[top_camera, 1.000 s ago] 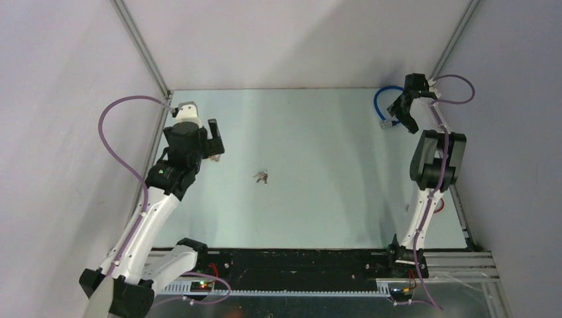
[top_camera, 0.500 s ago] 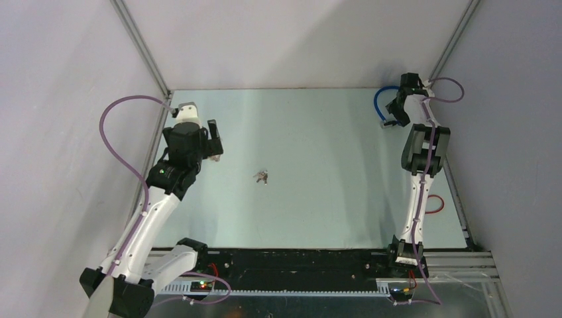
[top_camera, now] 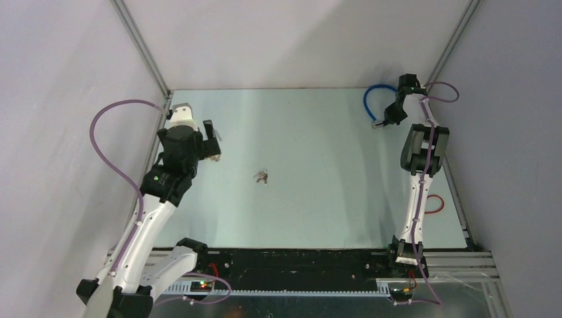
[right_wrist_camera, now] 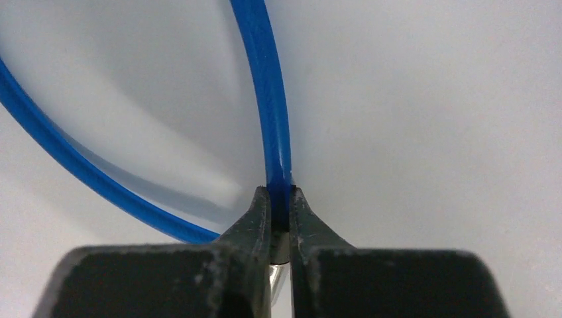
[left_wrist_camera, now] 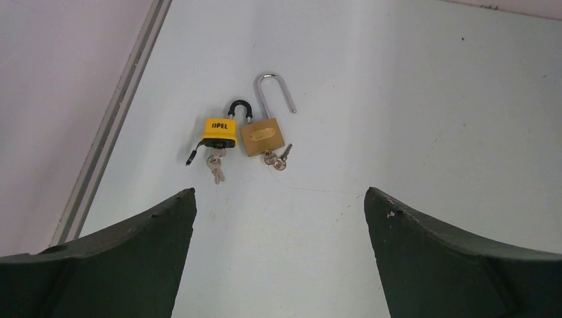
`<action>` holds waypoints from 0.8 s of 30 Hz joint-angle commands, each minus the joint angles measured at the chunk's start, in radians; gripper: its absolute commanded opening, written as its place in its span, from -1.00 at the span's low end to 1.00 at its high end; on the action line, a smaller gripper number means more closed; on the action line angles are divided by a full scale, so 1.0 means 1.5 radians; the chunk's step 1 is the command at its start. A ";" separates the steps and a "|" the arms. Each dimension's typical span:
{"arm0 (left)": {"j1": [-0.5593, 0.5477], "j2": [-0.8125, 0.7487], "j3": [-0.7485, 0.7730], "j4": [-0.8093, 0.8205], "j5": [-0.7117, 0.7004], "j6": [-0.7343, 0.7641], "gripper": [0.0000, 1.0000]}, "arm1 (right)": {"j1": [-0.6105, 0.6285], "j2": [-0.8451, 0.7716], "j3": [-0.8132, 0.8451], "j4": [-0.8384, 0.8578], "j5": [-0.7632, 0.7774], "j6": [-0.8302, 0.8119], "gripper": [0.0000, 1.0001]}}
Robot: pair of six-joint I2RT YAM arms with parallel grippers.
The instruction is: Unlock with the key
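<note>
In the left wrist view a yellow padlock (left_wrist_camera: 219, 132) with a black shackle and a brass padlock (left_wrist_camera: 262, 137) with an open silver shackle lie side by side on the table. Small keys (left_wrist_camera: 215, 167) hang at the base of each. My left gripper (left_wrist_camera: 280, 192) is wide open, short of them, with nothing between its fingers; from above it (top_camera: 211, 138) is near the left wall. At the far right corner my right gripper (right_wrist_camera: 279, 192) is shut on a blue cable (right_wrist_camera: 267, 86) just above its silver end. The blue cable (top_camera: 366, 101) loops to the left of it.
A small metal cluster that looks like keys (top_camera: 262, 176) lies mid-table. A red cable loop (top_camera: 434, 204) rests by the right edge near the right arm. Metal rails (left_wrist_camera: 109, 126) run along the foot of the walls on both sides.
My right gripper has closed on the blue cable, and the loop has shifted left. The left arm has drawn slightly left, still open.
</note>
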 commanded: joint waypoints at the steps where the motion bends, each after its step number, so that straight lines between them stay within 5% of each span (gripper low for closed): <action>1: -0.003 -0.030 -0.001 0.018 0.004 0.012 0.99 | 0.051 -0.070 -0.112 -0.010 -0.053 -0.040 -0.99; 12: -0.003 -0.058 -0.002 0.023 0.051 -0.007 0.99 | 0.241 -0.461 -0.618 0.182 -0.053 0.002 -1.00; 24: -0.027 -0.006 -0.012 0.007 0.153 -0.070 0.96 | 0.430 -0.608 -0.825 0.289 0.003 0.130 -1.00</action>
